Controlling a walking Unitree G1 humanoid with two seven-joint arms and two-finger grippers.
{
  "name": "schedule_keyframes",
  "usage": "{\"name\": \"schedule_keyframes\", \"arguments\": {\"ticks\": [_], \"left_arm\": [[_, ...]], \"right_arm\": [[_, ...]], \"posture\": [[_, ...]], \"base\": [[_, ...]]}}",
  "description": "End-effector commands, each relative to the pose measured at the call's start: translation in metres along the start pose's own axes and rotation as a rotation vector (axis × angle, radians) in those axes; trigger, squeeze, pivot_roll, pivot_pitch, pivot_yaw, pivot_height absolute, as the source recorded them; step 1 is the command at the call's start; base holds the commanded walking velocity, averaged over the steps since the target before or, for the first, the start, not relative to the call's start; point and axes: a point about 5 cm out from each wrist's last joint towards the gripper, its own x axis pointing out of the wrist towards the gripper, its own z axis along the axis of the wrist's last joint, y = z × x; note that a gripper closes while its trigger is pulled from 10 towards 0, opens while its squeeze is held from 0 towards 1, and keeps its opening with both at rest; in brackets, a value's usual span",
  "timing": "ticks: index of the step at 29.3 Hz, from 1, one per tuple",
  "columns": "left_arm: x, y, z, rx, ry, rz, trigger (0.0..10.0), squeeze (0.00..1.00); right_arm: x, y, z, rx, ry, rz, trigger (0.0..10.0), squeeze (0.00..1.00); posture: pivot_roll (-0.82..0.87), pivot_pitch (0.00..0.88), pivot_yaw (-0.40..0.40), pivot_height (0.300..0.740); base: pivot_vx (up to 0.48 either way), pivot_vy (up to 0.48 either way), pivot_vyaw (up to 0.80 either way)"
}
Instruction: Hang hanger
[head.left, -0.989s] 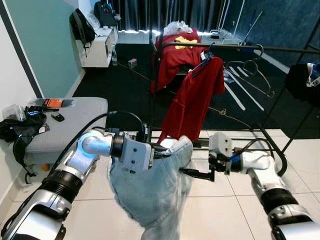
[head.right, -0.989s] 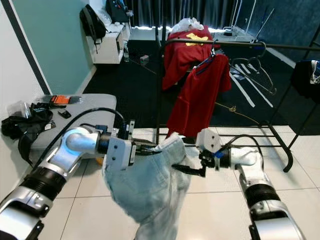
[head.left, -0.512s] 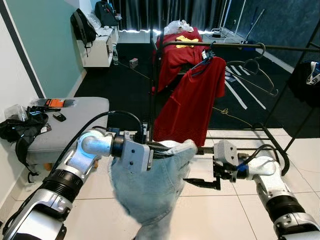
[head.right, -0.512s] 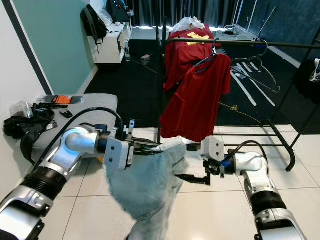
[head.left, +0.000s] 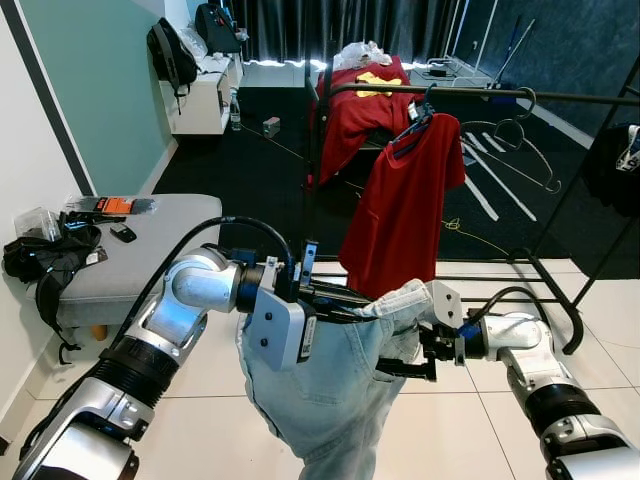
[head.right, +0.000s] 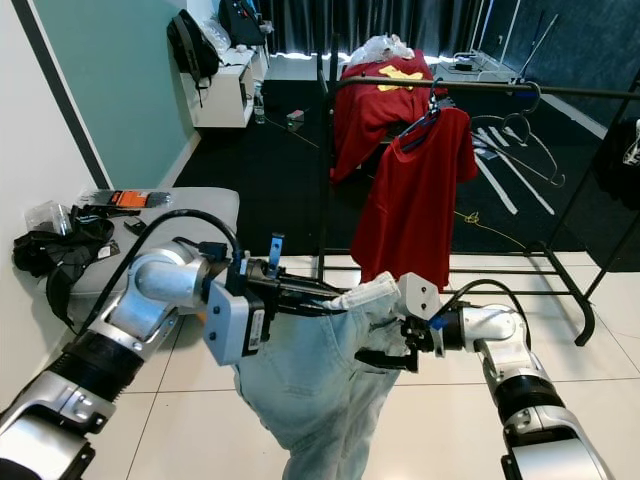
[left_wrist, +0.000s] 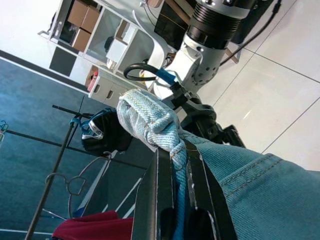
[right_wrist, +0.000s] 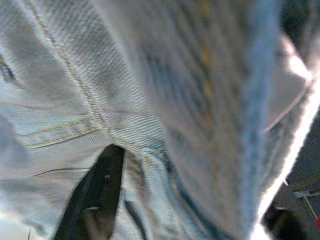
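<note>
**Jeans pinched in the left gripper before the clothes rail**

Above the white tiled floor (head.left: 200, 380), the left gripper (left_wrist: 172, 165) has its two black fingers pressed together on a bunched fold of the light blue jeans (head.left: 320, 390), pinching the waistband so that the denim hangs down below it in a loose bundle. In the left wrist view the cloth is wedged tight between the fingers (left_wrist: 156, 190), with a rolled lump of hem sticking out past their tips.

Just beside it, across the jeans, the right gripper (head.left: 405, 368) reaches in against the far side of the fabric. The right wrist view shows one dark finger (right_wrist: 97, 192) lying on the denim near a seam; whether this gripper is spread or closed I cannot tell.

Beyond both grippers stands the black clothes rail (head.left: 560, 97). A red shirt (head.left: 405, 210) hangs from it on a hanger (head.left: 415, 118), and farther along the bar an empty wire hanger (head.left: 520, 140) hangs, well apart from either gripper. Off to the left gripper's outer side sits a grey bench (head.left: 140, 245) with dark clutter on it.
</note>
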Motion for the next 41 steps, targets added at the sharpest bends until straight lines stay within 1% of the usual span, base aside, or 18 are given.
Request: {"name": "schedule_keyframes", "arguments": {"ticks": [1, 2, 3, 4, 17, 20, 21, 22, 23, 27, 28, 32, 33, 34, 35, 36, 37, 41], "left_arm": [[-0.001, 0.001, 0.004, 0.029, -0.019, -0.020, 0.0, 0.00], [-0.003, 0.001, 0.002, 0.026, -0.009, -0.026, 0.0, 0.00], [-0.003, 0.001, 0.002, 0.026, -0.009, -0.026, 0.0, 0.00], [-0.005, 0.001, -0.001, 0.019, 0.012, -0.031, 0.0, 0.00], [-0.020, -0.003, -0.013, -0.017, 0.106, -0.026, 0.0, 0.00], [-0.023, -0.003, -0.015, -0.024, 0.127, 0.007, 0.0, 0.00], [-0.024, -0.003, -0.018, -0.048, 0.141, 0.022, 10.0, 0.62], [-0.024, -0.003, -0.018, -0.048, 0.141, 0.022, 10.0, 0.62], [-0.026, -0.003, -0.019, -0.063, 0.153, 0.049, 10.0, 1.00], [-0.031, -0.002, -0.021, -0.104, 0.160, 0.115, 10.0, 1.00], [-0.035, 0.000, -0.020, -0.119, 0.164, 0.163, 10.0, 1.00], [-0.040, 0.001, -0.020, -0.121, 0.171, 0.199, 10.0, 1.00], [-0.049, 0.005, -0.018, -0.147, 0.179, 0.275, 10.0, 0.00], [-0.049, 0.005, -0.018, -0.147, 0.179, 0.275, 10.0, 0.00], [-0.058, 0.007, -0.016, -0.188, 0.189, 0.335, 10.0, 0.00], [-0.058, 0.007, -0.016, -0.188, 0.189, 0.335, 10.0, 0.00], [-0.065, 0.008, -0.015, -0.216, 0.199, 0.369, 10.0, 0.00], [-0.080, -0.001, -0.014, -0.303, 0.244, 0.389, 10.0, 0.00]], "right_arm": [[0.000, -0.004, 0.005, -0.013, -0.006, 0.003, 4.4, 0.00], [-0.001, -0.003, 0.005, -0.010, -0.012, 0.013, 1.4, 0.00], [-0.001, -0.003, 0.005, -0.010, -0.012, 0.013, 1.4, 0.00], [-0.002, -0.002, 0.005, -0.005, -0.022, 0.021, 0.0, 0.00], [-0.006, -0.005, 0.008, 0.007, -0.073, -0.031, 0.0, 0.00], [-0.008, -0.007, 0.008, 0.014, -0.086, -0.078, 0.0, 0.00], [-0.009, -0.009, 0.009, 0.016, -0.092, -0.100, 0.0, 0.00], [-0.009, -0.009, 0.009, 0.016, -0.092, -0.100, 0.0, 0.00], [-0.010, -0.010, 0.010, 0.016, -0.097, -0.118, 0.0, 0.00], [-0.012, -0.013, 0.011, 0.016, -0.109, -0.144, 0.0, 0.00], [-0.013, -0.014, 0.012, 0.013, -0.107, -0.145, 0.0, 0.00], [-0.014, -0.015, 0.013, 0.007, -0.101, -0.142, 0.0, 0.00], [-0.016, -0.016, 0.014, 0.000, -0.094, -0.139, 0.0, 0.00], [-0.016, -0.016, 0.014, 0.000, -0.094, -0.139, 0.0, 0.00], [-0.017, -0.018, 0.015, -0.002, -0.089, -0.137, 0.0, 0.00], [-0.017, -0.018, 0.015, -0.002, -0.089, -0.137, 0.0, 0.00], [-0.018, -0.019, 0.016, -0.002, -0.086, -0.137, 0.0, 0.00], [-0.019, -0.021, 0.014, 0.017, -0.067, -0.136, 0.0, 0.00]], "posture": [[0.00, 0.031, -0.027, 0.740], [0.00, 0.031, -0.026, 0.740], [0.00, 0.031, -0.026, 0.740], [0.00, 0.031, -0.024, 0.740], [-0.01, 0.017, -0.017, 0.740], [-0.01, 0.013, -0.017, 0.740], [-0.01, 0.011, -0.016, 0.740], [-0.01, 0.011, -0.016, 0.740], [-0.02, 0.008, -0.017, 0.740], [-0.02, 0.011, -0.017, 0.740], [-0.03, 0.013, -0.019, 0.740], [-0.03, 0.016, -0.019, 0.740], [-0.03, 0.022, -0.026, 0.740], [-0.03, 0.022, -0.026, 0.740], [-0.02, 0.023, -0.033, 0.740], [-0.02, 0.023, -0.033, 0.740], [-0.02, 0.024, -0.034, 0.740], [-0.01, 0.031, -0.046, 0.740]], "base": [[0.000, 0.000, 0.00], [0.000, 0.000, 0.00], [0.000, 0.000, 0.00], [0.000, 0.000, 0.00], [0.000, 0.000, 0.00], [0.000, 0.000, 0.00], [0.000, 0.000, 0.00], [0.000, 0.000, 0.00], [0.000, 0.000, 0.00], [0.000, 0.000, 0.00], [0.000, 0.000, 0.00], [0.000, 0.000, 0.00], [0.000, 0.000, 0.00], [0.000, 0.000, 0.00], [0.000, 0.000, 0.00], [0.000, 0.000, 0.00], [0.000, 0.000, 0.00], [0.000, 0.000, 0.00]]}}
